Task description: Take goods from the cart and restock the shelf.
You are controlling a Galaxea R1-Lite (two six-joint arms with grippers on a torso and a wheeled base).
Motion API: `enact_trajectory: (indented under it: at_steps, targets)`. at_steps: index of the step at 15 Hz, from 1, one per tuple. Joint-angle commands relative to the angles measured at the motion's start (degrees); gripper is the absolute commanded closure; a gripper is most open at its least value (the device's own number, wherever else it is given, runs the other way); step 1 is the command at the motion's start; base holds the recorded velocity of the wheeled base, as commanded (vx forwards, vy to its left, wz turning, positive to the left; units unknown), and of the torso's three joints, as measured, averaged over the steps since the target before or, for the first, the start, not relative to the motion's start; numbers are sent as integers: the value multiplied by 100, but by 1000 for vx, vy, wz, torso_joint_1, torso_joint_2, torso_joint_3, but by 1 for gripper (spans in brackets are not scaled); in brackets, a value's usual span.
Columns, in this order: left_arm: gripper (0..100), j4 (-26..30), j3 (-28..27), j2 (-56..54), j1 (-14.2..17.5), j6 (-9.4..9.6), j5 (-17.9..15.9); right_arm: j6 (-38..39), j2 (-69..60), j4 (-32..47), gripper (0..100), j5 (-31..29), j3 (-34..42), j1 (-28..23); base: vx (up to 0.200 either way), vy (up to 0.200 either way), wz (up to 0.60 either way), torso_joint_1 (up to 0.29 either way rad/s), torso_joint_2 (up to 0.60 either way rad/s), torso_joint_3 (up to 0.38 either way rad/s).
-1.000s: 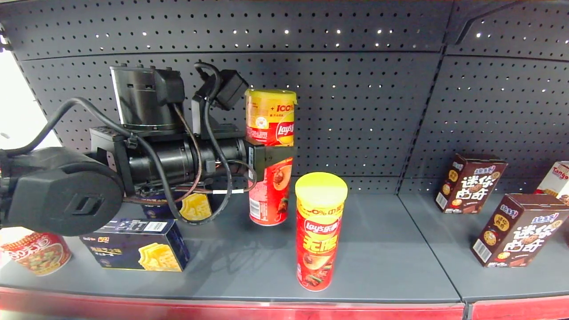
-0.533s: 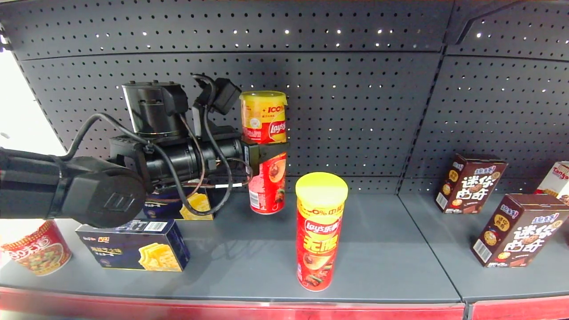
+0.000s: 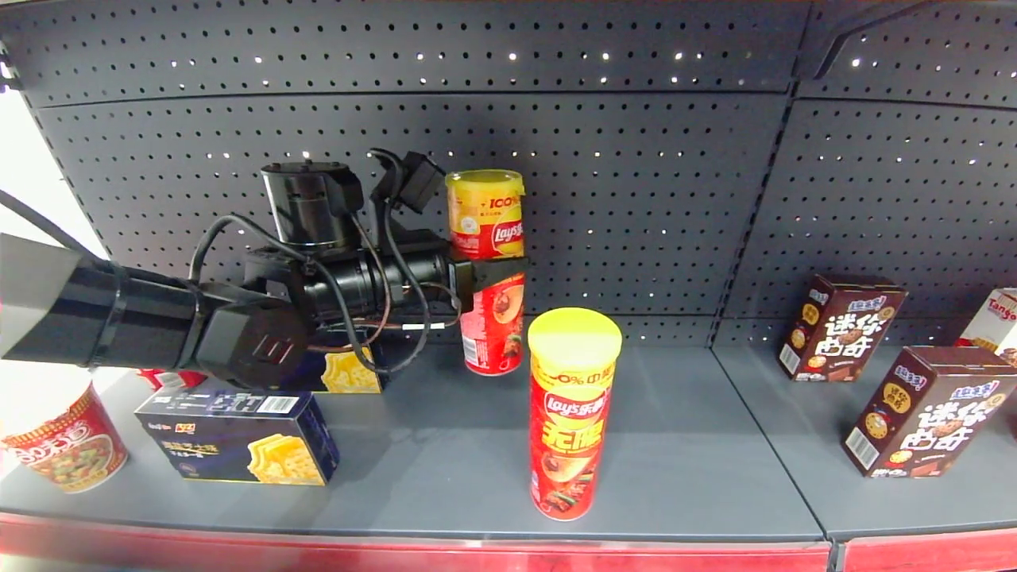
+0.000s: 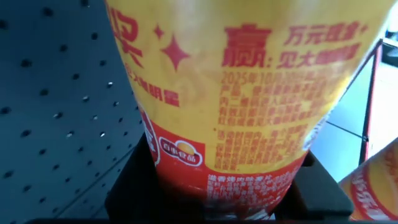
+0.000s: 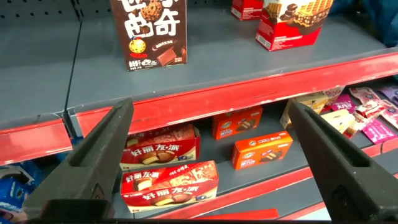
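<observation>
Since a second ago the left arm has stretched deeper into the shelf point(image 3: 445, 477), carrying the held can point(image 3: 486, 210) back and slightly down toward the rear. Nearest, the right gripper point(image 5: 211, 155) hangs empty in front of lower tiers of boxed goods, its jaws spread wide. At the shelf's front edge stand the front can point(image 3: 574, 413), upright, and off to the left the blue box point(image 3: 238, 437) and a noodle cup point(image 3: 63, 445); brown boxes point(image 3: 922, 409) sit well apart on the right. Behind the front can and a little left of it, the left gripper point(image 3: 493, 272) has its jaws clamped across the held can at about mid-height, where yellow print meets red, with the can upright and close to the pegboard point(image 3: 636, 199); whether its base touches the shelf cannot be told. The can is likely a light, stiff paperboard tube with a glossy, somewhat slippery skin and brittle contents, so a moderate squeeze should be enough, since a hard one could dent the wall. Being tall and narrow, it probably tips easily, and the present mid-body hold seems the right place, keeping it plumb until the base is flat.
</observation>
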Motion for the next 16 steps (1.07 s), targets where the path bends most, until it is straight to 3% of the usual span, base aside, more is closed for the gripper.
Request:
enact_trajectory:
  at_steps: [1, 8, 16]
  targets:
    - [100, -33, -124, 229, 0, -4, -144, 2, 16, 2, 0, 1, -1, 1, 0, 0, 0, 0, 0, 0]
    - [100, -226, -1109, 1055, -61, -136, -724, -7, 16, 2, 0, 1, -1, 1, 0, 0, 0, 0, 0, 0]
    - [100, -411, -1241, 1617, -158, -145, -1067, 2, 16, 2, 0, 1, -1, 1, 0, 0, 0, 0, 0, 0]
